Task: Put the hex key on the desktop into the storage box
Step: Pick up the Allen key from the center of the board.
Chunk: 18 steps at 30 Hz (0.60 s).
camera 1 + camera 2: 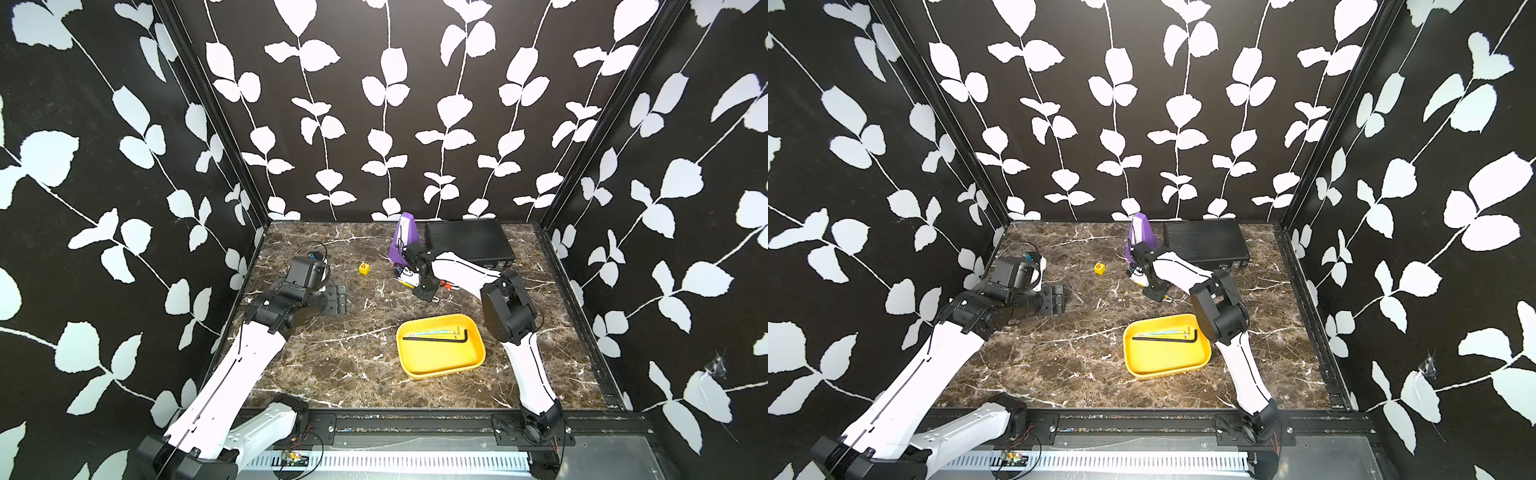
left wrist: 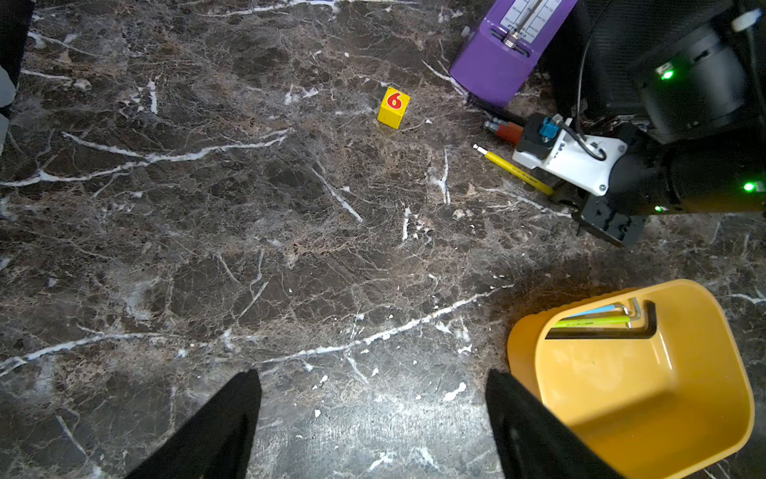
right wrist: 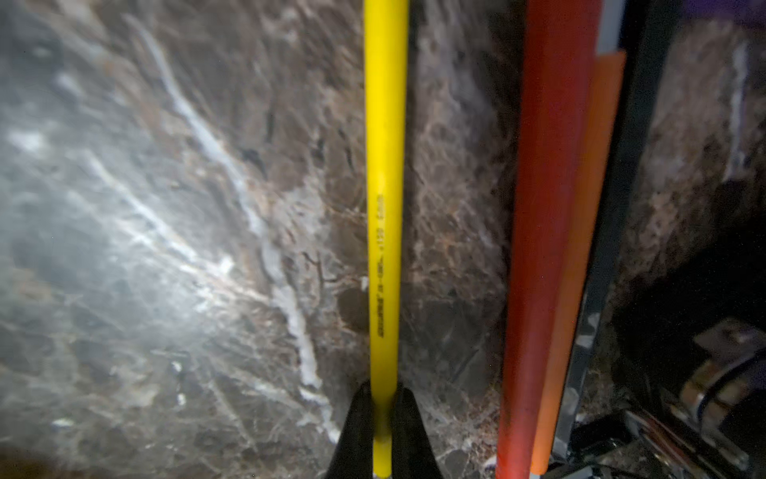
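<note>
Key: your yellow hex key [image 3: 383, 207] lies on the desktop [image 3: 166, 249], outside the storage box [image 1: 440, 361].
Right gripper [image 3: 383, 387]: clamped tight on the key's shaft.
Left gripper [image 2: 373, 373]: jaws parted, empty.

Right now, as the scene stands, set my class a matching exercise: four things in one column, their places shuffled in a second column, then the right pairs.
Things
1. yellow hex key
2. black hex key
3. yellow block marked 6
4. purple metronome

Places
A. standing upright beside the black case
B. lying inside the storage box
C. clamped in the right gripper
D. alone on the bare desktop

Pairs: 1-C, 2-B, 3-D, 4-A
</note>
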Each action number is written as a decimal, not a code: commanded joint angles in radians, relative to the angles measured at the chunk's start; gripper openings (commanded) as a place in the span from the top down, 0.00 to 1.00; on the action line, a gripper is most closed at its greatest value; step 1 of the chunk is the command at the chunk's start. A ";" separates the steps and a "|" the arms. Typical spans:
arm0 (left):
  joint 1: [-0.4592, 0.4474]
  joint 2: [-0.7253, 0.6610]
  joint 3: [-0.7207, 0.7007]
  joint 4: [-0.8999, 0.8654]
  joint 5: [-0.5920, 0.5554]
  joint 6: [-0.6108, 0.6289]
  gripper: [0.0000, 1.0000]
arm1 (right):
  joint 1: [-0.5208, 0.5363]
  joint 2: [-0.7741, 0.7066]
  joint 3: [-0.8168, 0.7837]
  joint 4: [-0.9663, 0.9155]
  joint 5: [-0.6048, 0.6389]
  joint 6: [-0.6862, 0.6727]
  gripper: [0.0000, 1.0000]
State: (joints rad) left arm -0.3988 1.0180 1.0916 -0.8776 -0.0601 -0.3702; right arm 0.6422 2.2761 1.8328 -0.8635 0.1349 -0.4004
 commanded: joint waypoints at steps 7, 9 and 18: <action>-0.003 -0.024 0.015 -0.023 -0.003 -0.009 0.14 | 0.030 -0.100 -0.024 0.039 -0.040 -0.001 1.00; -0.003 -0.026 0.010 -0.018 -0.005 -0.013 0.14 | 0.033 -0.133 -0.040 0.047 -0.040 0.005 1.00; -0.003 -0.020 0.009 0.006 -0.010 -0.007 0.14 | 0.039 -0.280 -0.115 0.040 -0.049 -0.003 1.00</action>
State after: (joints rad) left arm -0.3988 1.0130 1.0916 -0.8768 -0.0624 -0.3759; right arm 0.6727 2.0659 1.7664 -0.8196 0.0933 -0.4042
